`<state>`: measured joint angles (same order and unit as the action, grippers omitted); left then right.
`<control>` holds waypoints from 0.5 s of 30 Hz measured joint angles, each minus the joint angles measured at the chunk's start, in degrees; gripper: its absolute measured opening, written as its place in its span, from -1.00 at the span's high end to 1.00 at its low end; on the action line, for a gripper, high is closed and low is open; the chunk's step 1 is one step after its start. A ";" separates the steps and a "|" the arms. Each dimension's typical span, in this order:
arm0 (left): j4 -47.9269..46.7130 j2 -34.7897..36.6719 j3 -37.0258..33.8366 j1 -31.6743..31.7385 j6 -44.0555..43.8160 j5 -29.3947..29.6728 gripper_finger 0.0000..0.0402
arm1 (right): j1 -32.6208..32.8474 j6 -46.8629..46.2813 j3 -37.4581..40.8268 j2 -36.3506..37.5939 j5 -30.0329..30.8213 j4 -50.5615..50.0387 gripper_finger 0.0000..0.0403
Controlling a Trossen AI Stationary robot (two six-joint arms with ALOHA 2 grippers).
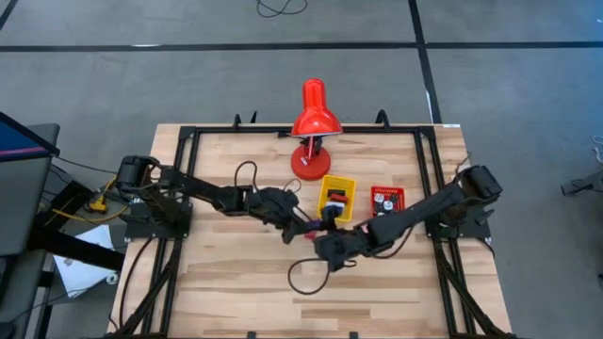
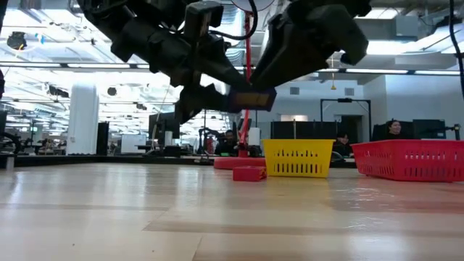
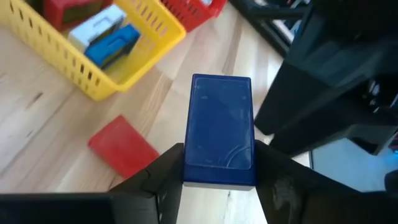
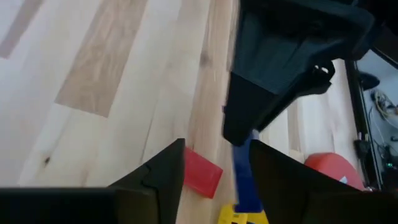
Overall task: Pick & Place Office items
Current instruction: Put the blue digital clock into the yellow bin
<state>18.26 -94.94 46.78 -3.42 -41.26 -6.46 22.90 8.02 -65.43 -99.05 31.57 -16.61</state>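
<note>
1. The yellow tray [image 3: 134, 59], upper left in the left wrist view, holds red, white and blue pieces; the red tray [image 1: 386, 201] holds small bits.
2. One red block [image 3: 122, 147] lies on the bench [image 1: 236, 273].
3. The left tool [image 3: 217, 177] grips a blue block [image 3: 220, 129] at centre frame; the right tool [image 4: 214, 162] meets it, its grip unclear.

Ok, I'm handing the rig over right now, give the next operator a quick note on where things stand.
Left pincer: shut on the blue block, held above the table mid-front.
Right pincer: right up against it at the blue block's far end; grip unclear.
Red block lies loose on the table beside the yellow tray.
Done: yellow tray and red tray each hold several items.
Left: bin the blue block, then the red one.
</note>
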 joint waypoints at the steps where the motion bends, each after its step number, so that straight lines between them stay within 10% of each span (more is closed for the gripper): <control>1: -0.29 0.00 -0.02 -0.02 -0.03 0.00 0.17 | -0.29 -0.37 -1.06 -0.69 0.03 -1.44 0.17; 15: -1.40 0.05 -0.01 -0.31 0.14 -0.56 0.16 | -0.76 1.62 -3.13 -2.52 1.47 -2.83 0.41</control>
<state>16.86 -94.88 46.77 -3.73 -41.11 -7.01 22.15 9.64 -68.55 -101.56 33.03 -19.44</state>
